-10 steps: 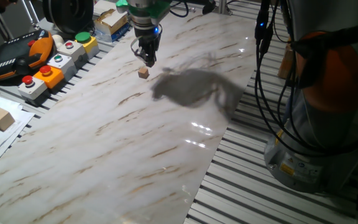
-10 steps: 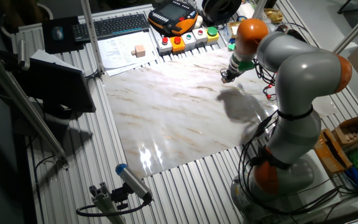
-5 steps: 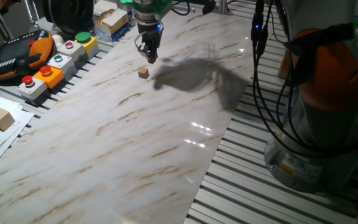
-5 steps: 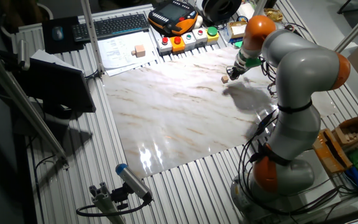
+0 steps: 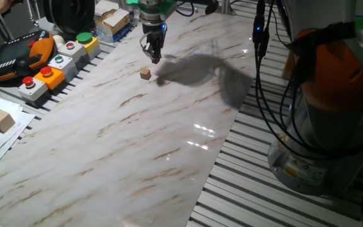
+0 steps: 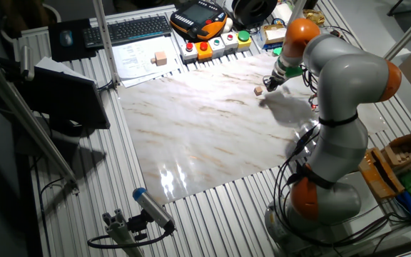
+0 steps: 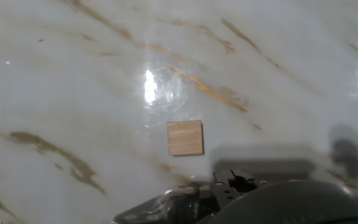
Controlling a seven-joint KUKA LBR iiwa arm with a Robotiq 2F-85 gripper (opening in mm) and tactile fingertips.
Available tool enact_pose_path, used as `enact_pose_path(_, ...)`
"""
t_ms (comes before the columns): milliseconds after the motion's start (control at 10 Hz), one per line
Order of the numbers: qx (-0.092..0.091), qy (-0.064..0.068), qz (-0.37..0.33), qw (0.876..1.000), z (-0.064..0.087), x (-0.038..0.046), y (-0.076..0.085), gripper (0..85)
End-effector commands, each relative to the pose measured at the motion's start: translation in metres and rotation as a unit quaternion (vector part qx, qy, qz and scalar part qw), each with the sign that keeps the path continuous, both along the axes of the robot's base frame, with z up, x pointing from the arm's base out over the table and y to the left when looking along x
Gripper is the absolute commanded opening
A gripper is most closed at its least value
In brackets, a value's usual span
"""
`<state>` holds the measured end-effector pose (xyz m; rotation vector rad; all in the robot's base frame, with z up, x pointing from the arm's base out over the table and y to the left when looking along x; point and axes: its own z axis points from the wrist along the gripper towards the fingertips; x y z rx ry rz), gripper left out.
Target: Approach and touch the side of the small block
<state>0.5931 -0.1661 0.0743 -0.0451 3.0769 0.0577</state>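
looks like it's mid-approach, the tool [image 5: 154, 57] empty and nearly closed, hanging just beside the small block [image 5: 145, 74] on the counter [image 5: 169, 139], so next it probably drops and nudges sideways

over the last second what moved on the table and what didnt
The gripper drew back from over the small block toward the far edge of the marble tabletop, and its shadow went with it. It now hangs beside the block with a gap showing, and nothing was grasped or released. The block kept its spot, as did the larger pale block on the papers and the button boxes.
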Motion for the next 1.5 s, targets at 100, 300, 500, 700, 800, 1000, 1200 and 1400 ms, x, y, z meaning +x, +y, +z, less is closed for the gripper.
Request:
enact_pose_path(100,0.007,0.000,0.003,1.000,-0.005,0.0038,-0.001,0.7)
enact_pose_path(300,0.008,-0.001,0.006,1.000,-0.010,0.0064,-0.002,0.7)
enact_pose_path(500,0.009,-0.002,0.008,1.000,-0.014,0.0097,-0.003,0.7)
enact_pose_path(700,0.012,-0.002,0.010,1.000,-0.021,0.0136,-0.003,0.7)
enact_pose_path(800,0.012,-0.002,0.012,1.000,-0.022,0.0155,-0.003,0.7)
enact_pose_path(1000,0.011,0.000,0.014,1.000,-0.022,0.0190,-0.002,0.7)
enact_pose_path(1200,0.014,0.000,0.017,1.000,-0.025,0.0224,-0.001,0.7)
enact_pose_path(1400,0.017,0.000,0.017,1.000,-0.028,0.0242,0.000,0.7)
